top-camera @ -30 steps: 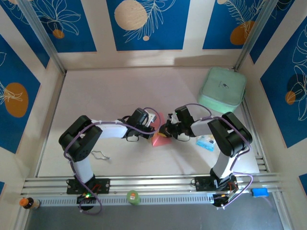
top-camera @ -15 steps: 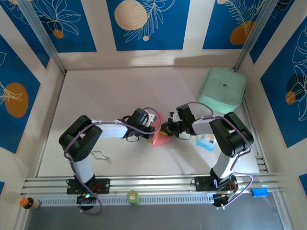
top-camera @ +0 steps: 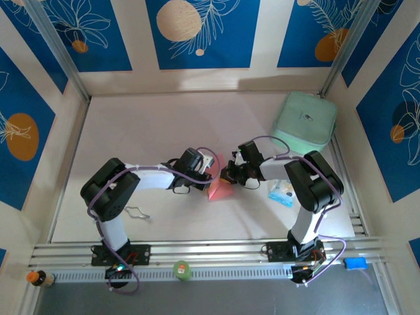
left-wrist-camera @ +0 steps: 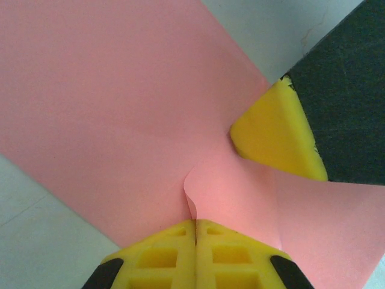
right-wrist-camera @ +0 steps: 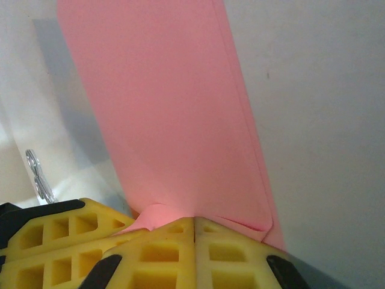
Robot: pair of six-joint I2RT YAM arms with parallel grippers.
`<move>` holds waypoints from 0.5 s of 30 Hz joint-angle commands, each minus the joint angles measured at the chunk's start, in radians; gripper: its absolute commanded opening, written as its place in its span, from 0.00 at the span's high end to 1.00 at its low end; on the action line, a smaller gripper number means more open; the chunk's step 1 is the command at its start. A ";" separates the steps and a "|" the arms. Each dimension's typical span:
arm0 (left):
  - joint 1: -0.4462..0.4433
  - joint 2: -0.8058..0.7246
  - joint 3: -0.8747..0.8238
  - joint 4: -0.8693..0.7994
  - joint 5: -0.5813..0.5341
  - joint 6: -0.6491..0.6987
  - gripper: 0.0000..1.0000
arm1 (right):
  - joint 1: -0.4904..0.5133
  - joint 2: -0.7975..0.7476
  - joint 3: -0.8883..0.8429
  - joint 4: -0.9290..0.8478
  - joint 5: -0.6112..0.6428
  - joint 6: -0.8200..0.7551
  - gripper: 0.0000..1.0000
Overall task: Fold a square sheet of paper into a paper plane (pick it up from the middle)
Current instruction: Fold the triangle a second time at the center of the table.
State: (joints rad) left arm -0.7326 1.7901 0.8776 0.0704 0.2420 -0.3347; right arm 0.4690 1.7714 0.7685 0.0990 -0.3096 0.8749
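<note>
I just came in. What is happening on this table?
A two-armed robot is folding a pink sheet of paper at mid-table. The left pincer and the right pincer are both shut on it, facing each other. The paper is partly folded, not yet a plane. The mint-green case lies apart.

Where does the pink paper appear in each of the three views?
Top external: pink paper at centre, between the arms.
Left wrist: broad, across the middle, left gripper pinching it bottom centre.
Right wrist: tall strip, right gripper pinching it bottom centre.
Shared landmark: white table beneath it.
</note>
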 commanded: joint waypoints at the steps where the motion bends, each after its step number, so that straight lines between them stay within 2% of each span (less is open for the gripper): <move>1: 0.011 0.022 -0.008 -0.027 0.013 0.010 1.00 | 0.005 0.005 0.011 -0.100 0.047 -0.025 1.00; 8: 0.011 0.022 -0.005 -0.032 0.013 0.012 1.00 | -0.021 -0.036 0.067 -0.093 -0.033 -0.052 1.00; 15: 0.011 0.023 -0.008 -0.027 0.016 0.010 1.00 | -0.038 0.013 0.050 -0.102 0.009 -0.051 1.00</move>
State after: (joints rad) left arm -0.7326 1.7901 0.8776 0.0704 0.2432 -0.3347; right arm 0.4393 1.7645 0.8238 0.0319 -0.3111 0.8368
